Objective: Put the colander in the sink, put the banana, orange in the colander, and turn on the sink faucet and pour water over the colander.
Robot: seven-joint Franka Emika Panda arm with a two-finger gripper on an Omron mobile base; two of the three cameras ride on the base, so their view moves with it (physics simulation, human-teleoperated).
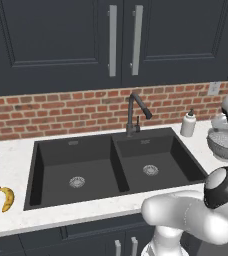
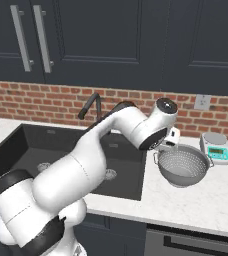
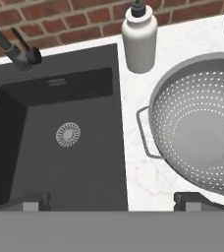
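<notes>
White soap bottle [image 3: 139, 39] on the counter [image 2: 201, 200]; kitchen scale [image 2: 215, 147] by the brick wall [image 1: 61, 110].

Showing a red-brown brick backsplash [image 1: 61, 110] running along the wall, with dark navy upper cabinets [image 1: 51, 40] hanging above it and carrying long silver bar handles [image 1: 112, 41]. Spreading below, a white marble-look counter [image 1: 8, 160] lying over dark lower cabinet fronts [image 1: 86, 240], with a pale wall outlet [image 2: 202, 102] sitting in the brick at the right. Standing on the counter near the backsplash, a white soap bottle [image 3: 139, 37], and farther right a small kitchen scale [image 2: 215, 146] with a teal display; lighting staying even and soft, casting no hard shadows.
</notes>
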